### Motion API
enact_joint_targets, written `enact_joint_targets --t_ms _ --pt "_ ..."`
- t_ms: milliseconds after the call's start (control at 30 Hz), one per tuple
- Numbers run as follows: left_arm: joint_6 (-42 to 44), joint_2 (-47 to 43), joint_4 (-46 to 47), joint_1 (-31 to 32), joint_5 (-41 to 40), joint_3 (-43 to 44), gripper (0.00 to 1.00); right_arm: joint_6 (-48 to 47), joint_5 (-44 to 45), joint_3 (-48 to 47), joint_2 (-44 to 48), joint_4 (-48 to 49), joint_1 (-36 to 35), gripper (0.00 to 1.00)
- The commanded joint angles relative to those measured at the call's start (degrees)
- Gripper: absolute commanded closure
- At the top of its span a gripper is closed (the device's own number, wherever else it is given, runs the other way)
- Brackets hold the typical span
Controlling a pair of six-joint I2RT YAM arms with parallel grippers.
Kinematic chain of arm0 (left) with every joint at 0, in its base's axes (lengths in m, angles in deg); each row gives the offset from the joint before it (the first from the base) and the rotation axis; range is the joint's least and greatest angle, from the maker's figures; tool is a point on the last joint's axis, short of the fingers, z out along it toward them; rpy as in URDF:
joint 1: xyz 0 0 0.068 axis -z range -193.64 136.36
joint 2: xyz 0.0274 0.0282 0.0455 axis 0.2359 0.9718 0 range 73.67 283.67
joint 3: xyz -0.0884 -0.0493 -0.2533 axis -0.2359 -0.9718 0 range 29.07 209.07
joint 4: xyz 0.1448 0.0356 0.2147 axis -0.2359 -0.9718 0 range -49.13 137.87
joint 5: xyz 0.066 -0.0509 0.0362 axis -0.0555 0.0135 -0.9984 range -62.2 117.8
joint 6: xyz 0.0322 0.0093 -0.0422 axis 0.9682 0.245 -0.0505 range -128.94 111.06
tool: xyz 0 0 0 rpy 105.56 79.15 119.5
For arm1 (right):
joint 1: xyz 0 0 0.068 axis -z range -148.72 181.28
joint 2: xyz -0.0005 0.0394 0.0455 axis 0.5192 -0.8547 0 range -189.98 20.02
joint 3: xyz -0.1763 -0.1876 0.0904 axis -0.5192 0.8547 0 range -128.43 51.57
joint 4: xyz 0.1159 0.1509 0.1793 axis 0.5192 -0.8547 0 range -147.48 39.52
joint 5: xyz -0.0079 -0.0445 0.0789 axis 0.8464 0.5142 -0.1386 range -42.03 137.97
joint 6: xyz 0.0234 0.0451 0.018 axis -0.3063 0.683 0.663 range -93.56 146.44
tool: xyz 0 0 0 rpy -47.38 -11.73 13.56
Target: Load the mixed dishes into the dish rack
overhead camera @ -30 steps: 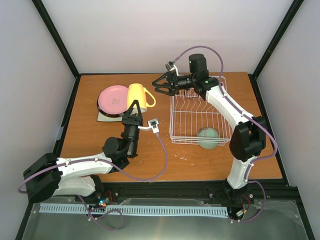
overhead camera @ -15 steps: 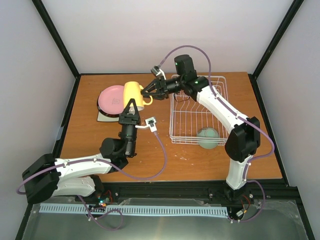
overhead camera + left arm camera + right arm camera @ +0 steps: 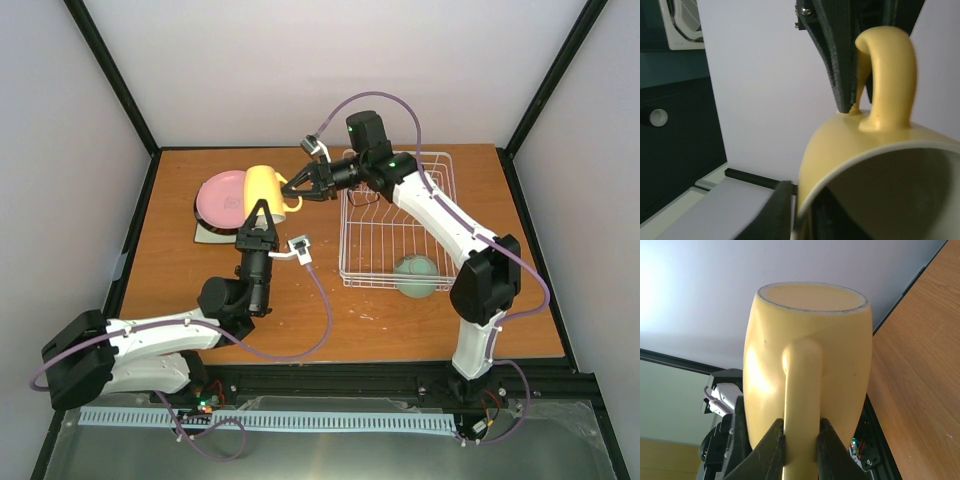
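Pale yellow mug [image 3: 263,190] held clear of desk [image 3: 180,280], between pink round plate [image 3: 222,197] and dish rack [image 3: 395,235]. Left claw [image 3: 262,206] pinching mug rim from below. Right claw [image 3: 286,191] pressed onto mug handle.

Top cam is high behind my bases, looking down over the whole table [image 3: 400,320]. My left wrist cam is jammed against the pale yellow mug [image 3: 880,150] at its open mouth. Right wrist cam sits tight on its handle. All three share it.
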Motion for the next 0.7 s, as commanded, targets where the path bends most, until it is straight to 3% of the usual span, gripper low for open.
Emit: enact_joint_targets --t_ms 0,100,200,333,467,567,667 --pt "-1.71 -3.15 4.71 0.76 2.96 1.46 0.79 -2.09 0.22 -0.29 2.57 -0.17 -1.06 0.97" --pt "-3.64 -4.61 3.62 0.76 1.78 1.32 0.68 -0.61 1.49 1.02 3.29 2.54 0.19 0.97" --pt "-8.01 -7.23 -1.44 0.79 1.42 1.19 0.68 1.86 2.38 2.82 4.04 6.51 1.47 0.97" --pt "-20.83 -11.92 -13.69 0.81 -0.08 3.87 0.64 3.7 4.69 4.11 4.6 10.24 3.25 0.97" --pt "-50.89 -16.72 -40.62 0.71 -1.42 11.72 0.64 4.2 8.07 5.78 4.95 13.49 5.76 0.97" --pt "-74.86 -21.24 -61.99 0.77 3.35 18.93 0.67 0.15 12.64 6.07 5.62 12.79 7.78 0.97" --pt "-87.42 -27.95 -67.5 0.76 10.16 20.32 0.68 -8.54 19.31 3.11 5.99 6.38 9.52 0.97"
